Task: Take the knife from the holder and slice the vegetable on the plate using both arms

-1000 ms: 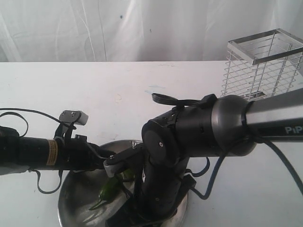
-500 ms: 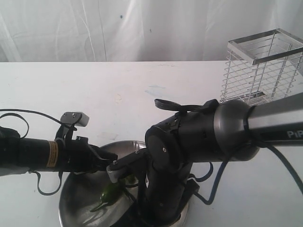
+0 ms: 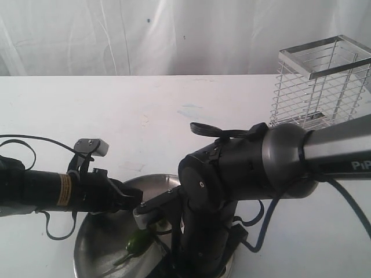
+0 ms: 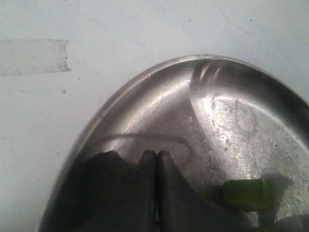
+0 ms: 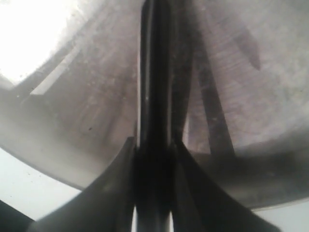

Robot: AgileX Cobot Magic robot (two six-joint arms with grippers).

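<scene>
Right wrist view: my right claw point(image 5: 153, 142) grips the knife point(image 5: 154, 72) over the plate point(image 5: 63, 121), mid-slicing I judge, while my closed, empty left claw point(image 4: 157, 157) sits near the vegetable point(image 4: 246, 194), which needs steadying before I cut down.

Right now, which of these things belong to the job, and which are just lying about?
Belong to the job: knife in the right tool, green pepper, steel plate, wire holder, shut left tool.
Just lying about: strip of tape on the table, white curtain behind.
</scene>
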